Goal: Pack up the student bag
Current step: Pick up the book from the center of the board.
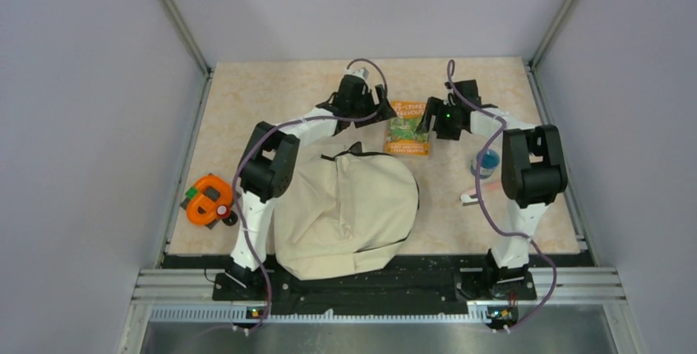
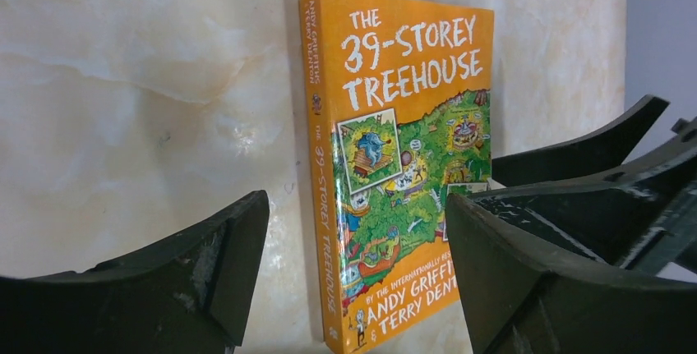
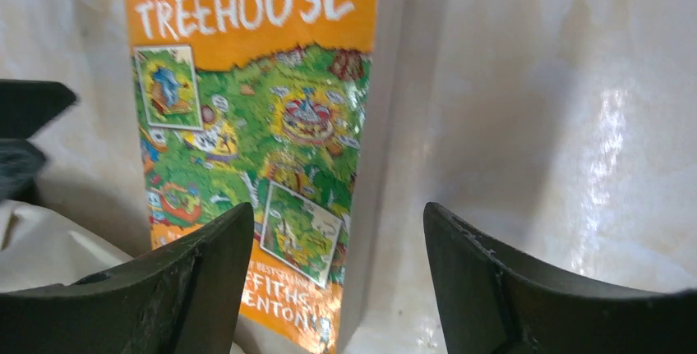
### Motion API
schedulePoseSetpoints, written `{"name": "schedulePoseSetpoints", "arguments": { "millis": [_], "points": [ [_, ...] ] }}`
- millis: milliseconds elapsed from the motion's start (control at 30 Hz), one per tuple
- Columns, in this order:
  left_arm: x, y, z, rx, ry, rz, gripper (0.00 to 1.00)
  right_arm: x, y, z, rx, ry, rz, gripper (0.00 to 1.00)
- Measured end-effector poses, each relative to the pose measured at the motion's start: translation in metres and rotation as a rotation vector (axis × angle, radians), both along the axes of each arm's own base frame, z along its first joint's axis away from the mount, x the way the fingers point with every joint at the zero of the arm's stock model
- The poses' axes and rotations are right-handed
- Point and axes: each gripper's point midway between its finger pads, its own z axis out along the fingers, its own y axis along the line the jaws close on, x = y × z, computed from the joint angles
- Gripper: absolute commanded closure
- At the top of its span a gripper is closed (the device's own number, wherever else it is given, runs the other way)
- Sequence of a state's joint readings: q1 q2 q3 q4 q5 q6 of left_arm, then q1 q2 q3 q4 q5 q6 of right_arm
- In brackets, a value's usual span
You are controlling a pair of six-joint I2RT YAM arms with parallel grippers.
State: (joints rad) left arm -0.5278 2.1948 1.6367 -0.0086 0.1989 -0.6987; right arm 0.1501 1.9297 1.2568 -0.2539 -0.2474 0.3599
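We find the bag (image 1: 345, 210) lying flat on the desk (image 1: 271, 91), near the middle and toward the arms' bases, with its handle end pointing away from them. Whether its zip is undone we cannot tell. Just beyond that end lies a book (image 1: 408, 128), orange and green cover up, titled "The 39-Storey Treehouse". It rests on the desk, outside the bag.

The left gripper (image 1: 385, 114) sits at the book's left edge, on the spine side. From the left wrist, its jaws stand wide apart and grasp nothing, and the book shows between and beyond the fingers (image 2: 205, 264). The right gripper (image 1: 429, 120) sits at the book's right edge. From the right wrist, its jaws are likewise spread, released and holding nothing, with the book's page edge in the gap.

An orange item (image 1: 207, 200) lies at the desk's left edge, well apart from the bag. A blue-capped item (image 1: 487, 159) stands right of the book, beneath the right arm.
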Motion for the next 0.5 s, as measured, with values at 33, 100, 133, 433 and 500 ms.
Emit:
{"name": "schedulePoseSetpoints", "arguments": {
  "millis": [33, 100, 133, 433, 500],
  "points": [
    [-0.001, -0.004, -0.006, -0.004, 0.015, -0.007, 0.16, 0.003, 0.002, 0.004, 0.017, -0.008, 0.005, 0.25],
    [-0.001, -0.01, -0.015, -0.007, 0.036, -0.021, 0.16, 0.009, 0.005, 0.007, 0.042, -0.025, 0.014, 0.25],
    [-0.002, -0.013, -0.018, -0.008, 0.044, -0.028, 0.16, 0.011, 0.006, 0.006, 0.053, -0.028, 0.019, 0.25],
    [-0.014, -0.038, -0.031, -0.05, 0.101, -0.08, 0.18, 0.015, 0.021, 0.006, 0.148, -0.033, 0.056, 0.35],
    [-0.015, -0.04, -0.032, -0.074, 0.101, -0.083, 0.19, 0.015, 0.021, 0.007, 0.167, -0.029, 0.051, 0.39]
  ]
}}
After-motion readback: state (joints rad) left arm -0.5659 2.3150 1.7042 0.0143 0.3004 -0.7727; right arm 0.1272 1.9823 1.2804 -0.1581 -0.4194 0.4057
